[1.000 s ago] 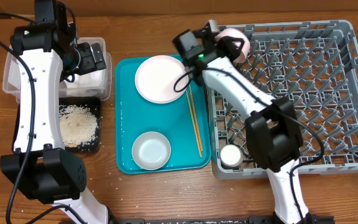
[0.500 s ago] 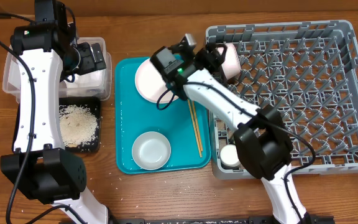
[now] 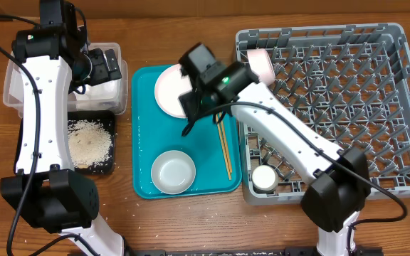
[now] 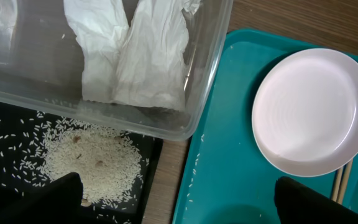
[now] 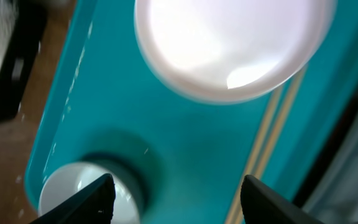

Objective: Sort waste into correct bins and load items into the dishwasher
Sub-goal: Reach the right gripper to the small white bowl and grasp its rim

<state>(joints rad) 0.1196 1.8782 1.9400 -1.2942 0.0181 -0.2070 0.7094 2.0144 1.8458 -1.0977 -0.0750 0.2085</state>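
- Plate [image 3: 168, 89] lies flat and right side up at the far end of the teal tray [image 3: 144, 142]. Not loaded yet.
- Chopsticks [image 3: 223, 139] lie side by side along the tray's rack-side edge, just beside the plate rim. White bowl [image 3: 173, 172] stands upright at the near end, apart from both.
- Right end effector [image 5: 178, 186] hangs over the tray between plate and bowl, fingers partly open, closing and empty. I read it as lining up a pickup, probably the bowl.
- Dish rack [image 3: 376, 85] sits just beside the tray. A pink bowl [image 3: 263, 62] stands on edge in the corner nearest the plate, presumably propped by the pegs. A cup [image 3: 265, 178] sits in the near corner.
- Left end effector [image 4: 179, 186] is above the clear tub [image 3: 20, 85], spread and empty. My guess is it's parked clear of the right arm.
- Napkins [image 4: 148, 56] are in the tub and rice [image 3: 90, 141] is in the black tray [image 3: 109, 163]. Waste looks sorted to me.
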